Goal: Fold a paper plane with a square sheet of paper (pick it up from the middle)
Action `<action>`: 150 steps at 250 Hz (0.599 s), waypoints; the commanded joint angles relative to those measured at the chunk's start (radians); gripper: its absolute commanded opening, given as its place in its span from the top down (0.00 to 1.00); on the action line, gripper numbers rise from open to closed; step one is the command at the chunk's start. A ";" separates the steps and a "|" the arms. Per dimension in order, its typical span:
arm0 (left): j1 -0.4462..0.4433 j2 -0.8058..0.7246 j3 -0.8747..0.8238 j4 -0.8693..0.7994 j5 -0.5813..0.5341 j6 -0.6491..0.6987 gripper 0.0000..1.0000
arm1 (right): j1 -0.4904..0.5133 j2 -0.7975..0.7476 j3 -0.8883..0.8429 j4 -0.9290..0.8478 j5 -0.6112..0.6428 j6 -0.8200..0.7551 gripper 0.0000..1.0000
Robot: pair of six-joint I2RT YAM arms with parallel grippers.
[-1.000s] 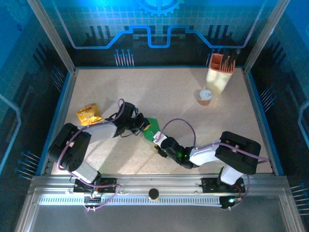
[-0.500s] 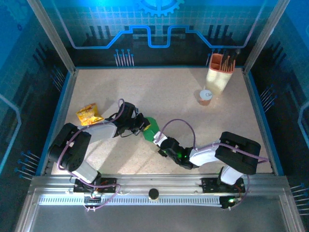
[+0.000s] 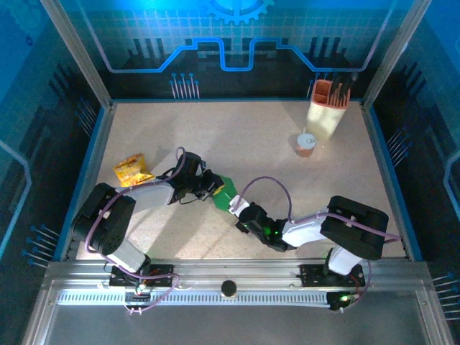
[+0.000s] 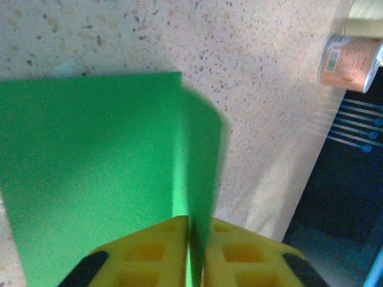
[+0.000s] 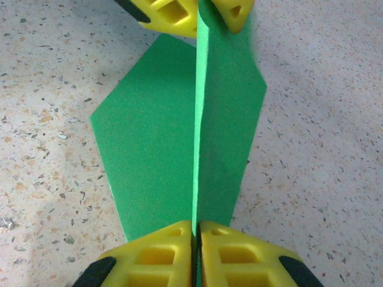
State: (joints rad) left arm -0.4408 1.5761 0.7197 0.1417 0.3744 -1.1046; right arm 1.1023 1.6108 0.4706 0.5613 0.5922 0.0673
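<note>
- Pinching the raised centre crease of the thin bright-green sheet of paper [image 5: 152,137], the right gripper [image 5: 195,239] has its yellow fingers pressed almost together on the near end of the ridge, with just the paper between them.
- The left gripper [image 4: 194,236] nips the same ridge at the opposite end. Its jaws are likewise nearly closed on a sliver of green, so the two pincers face each other along the crease.
- The paper sits near the middle of the speckled beige table [image 5: 48,72], between the two wrists. One flap lies flat on the surface and the other rises at a slant from the crease.
- Tearing looks like the main risk: with both ends clamped, any move by one arm away from the other would probably pull the thin sheet taut along the fold.
- Slipping is the next risk, because each grip takes only a narrow bite at the edge. A sideways tug could draw the ridge out of the jaws.
- If one pincer let go well ahead of the other, the sheet would likely pivot on the remaining pinch and the crease would drift off centre, leaving a lopsided dart.
- The crinkled yellow-orange snack packet [image 3: 131,170] lies well apart to the left and seems unlikely to interfere.
</note>
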 commanded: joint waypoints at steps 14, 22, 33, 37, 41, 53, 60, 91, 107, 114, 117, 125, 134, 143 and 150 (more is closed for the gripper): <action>-0.006 0.004 0.027 -0.031 0.008 0.011 0.74 | -0.014 -0.021 -0.012 0.025 -0.026 0.041 0.90; -0.006 0.005 0.028 -0.034 0.005 0.012 0.71 | -0.013 -0.020 -0.012 0.027 -0.028 0.045 0.90; -0.006 0.010 0.030 -0.034 0.006 0.010 0.69 | -0.015 -0.016 -0.010 0.030 -0.031 0.046 0.90; -0.006 0.011 0.030 -0.033 0.006 0.010 0.69 | -0.015 -0.016 -0.010 0.031 -0.033 0.046 0.90; -0.006 0.012 0.030 -0.032 0.006 0.009 0.69 | -0.018 -0.014 -0.009 0.031 -0.034 0.046 0.89; -0.006 0.017 0.032 -0.030 0.008 0.008 0.68 | -0.018 -0.012 -0.008 0.033 -0.040 0.046 0.88; -0.007 0.019 0.033 -0.030 0.008 0.008 0.69 | -0.017 -0.011 -0.009 0.034 -0.043 0.046 0.87; -0.006 0.024 0.042 -0.052 0.006 0.020 0.72 | -0.022 -0.014 -0.009 0.032 -0.063 0.046 0.84; -0.006 0.021 0.044 -0.062 0.001 0.026 0.74 | -0.028 -0.015 -0.011 0.027 -0.072 0.045 0.83; -0.005 0.020 0.044 -0.064 0.000 0.027 0.75 | -0.029 -0.017 -0.011 0.026 -0.074 0.047 0.83; -0.005 0.021 0.044 -0.066 -0.001 0.027 0.76 | -0.031 -0.016 -0.011 0.026 -0.074 0.048 0.83; -0.004 0.019 0.045 -0.066 -0.002 0.028 0.78 | -0.030 -0.015 -0.012 0.026 -0.076 0.048 0.83; -0.005 0.020 0.046 -0.065 0.000 0.028 0.79 | -0.031 -0.014 -0.013 0.026 -0.078 0.048 0.83; -0.004 0.022 0.047 -0.068 0.000 0.030 0.81 | -0.031 -0.015 -0.013 0.025 -0.078 0.050 0.82; -0.004 0.021 0.048 -0.067 0.000 0.031 0.85 | -0.033 -0.013 -0.013 0.025 -0.078 0.050 0.82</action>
State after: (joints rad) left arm -0.4416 1.5917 0.7345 0.1081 0.3733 -1.0935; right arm 1.0824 1.6085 0.4702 0.5625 0.5266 0.0982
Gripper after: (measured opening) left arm 0.201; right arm 0.173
